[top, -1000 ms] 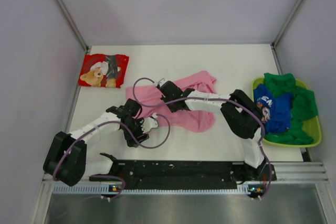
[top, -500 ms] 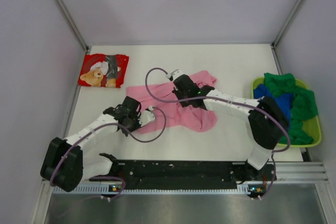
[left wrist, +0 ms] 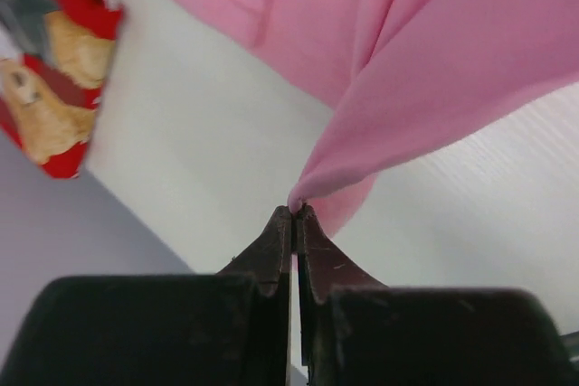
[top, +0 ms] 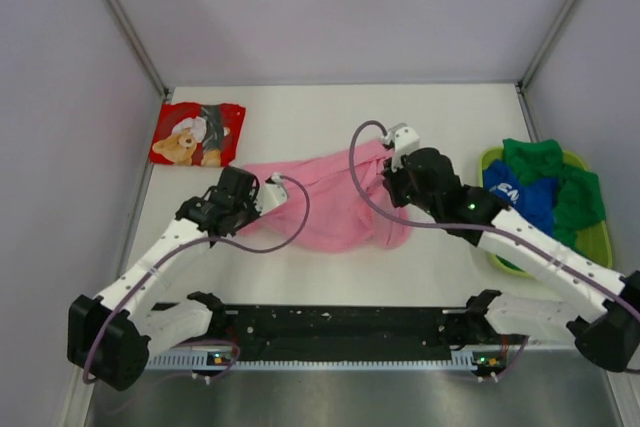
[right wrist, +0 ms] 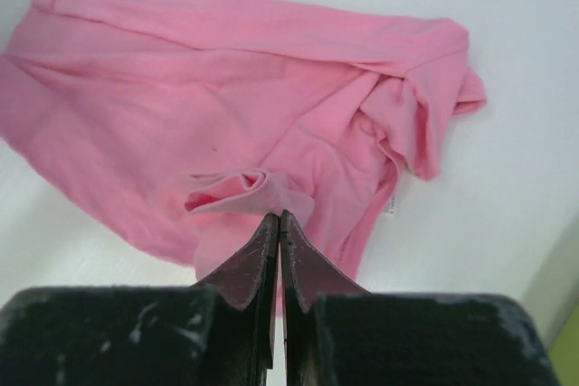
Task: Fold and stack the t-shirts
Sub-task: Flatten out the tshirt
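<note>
A pink t-shirt [top: 325,202] lies mostly on the middle of the table, raised only at both grippers. My left gripper [top: 250,187] is shut on its left corner, with cloth pinched at the tips of my left gripper [left wrist: 296,211]. My right gripper [top: 388,162] is shut on the shirt's right edge; a fold of the pink t-shirt [right wrist: 244,133] bunches at the tips of my right gripper [right wrist: 279,216]. A folded red t-shirt with a teddy-bear print [top: 197,134] lies at the back left. A blue t-shirt with white lettering [top: 520,202] and a green t-shirt [top: 560,187] lie heaped at the right.
The yellow-green plastic tray [top: 600,262] holding the blue and green shirts sits at the table's right edge. Pale walls and metal posts close in the back and sides. A black rail [top: 340,327] with the arm bases runs along the near edge.
The left gripper closed on the shirt's left corner and moved up and left. The right arm swung right with its edge, so the pink shirt was pulled apart and partly lifted.
</note>
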You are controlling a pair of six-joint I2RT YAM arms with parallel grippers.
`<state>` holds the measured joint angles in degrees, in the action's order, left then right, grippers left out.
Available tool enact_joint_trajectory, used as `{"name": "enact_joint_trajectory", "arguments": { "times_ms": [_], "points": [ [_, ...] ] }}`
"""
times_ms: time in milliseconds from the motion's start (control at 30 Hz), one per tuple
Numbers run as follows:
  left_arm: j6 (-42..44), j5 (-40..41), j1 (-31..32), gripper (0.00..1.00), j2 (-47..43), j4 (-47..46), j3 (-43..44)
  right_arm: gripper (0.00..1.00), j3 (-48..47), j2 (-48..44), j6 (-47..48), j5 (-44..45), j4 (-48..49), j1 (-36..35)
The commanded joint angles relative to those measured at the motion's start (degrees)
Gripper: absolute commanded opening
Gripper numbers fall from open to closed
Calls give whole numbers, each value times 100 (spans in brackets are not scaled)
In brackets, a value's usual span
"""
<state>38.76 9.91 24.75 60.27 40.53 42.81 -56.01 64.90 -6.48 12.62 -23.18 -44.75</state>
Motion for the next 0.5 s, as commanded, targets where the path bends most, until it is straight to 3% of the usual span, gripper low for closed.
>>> {"name": "enact_joint_trajectory", "arguments": {
  "times_ms": [0,333,467],
  "points": [
    [-106,951,-181,0,-156,6,1262,0,-541,-960,164,267,-318,63],
    [271,881,-217,0,2,1720,5023,0,-3168,-1340,894,224,-1355,72],
    [465,960,-217,0,-15,1949,5913,0,-4082,-1384,1017,-58,-1654,72]
  ]
}}
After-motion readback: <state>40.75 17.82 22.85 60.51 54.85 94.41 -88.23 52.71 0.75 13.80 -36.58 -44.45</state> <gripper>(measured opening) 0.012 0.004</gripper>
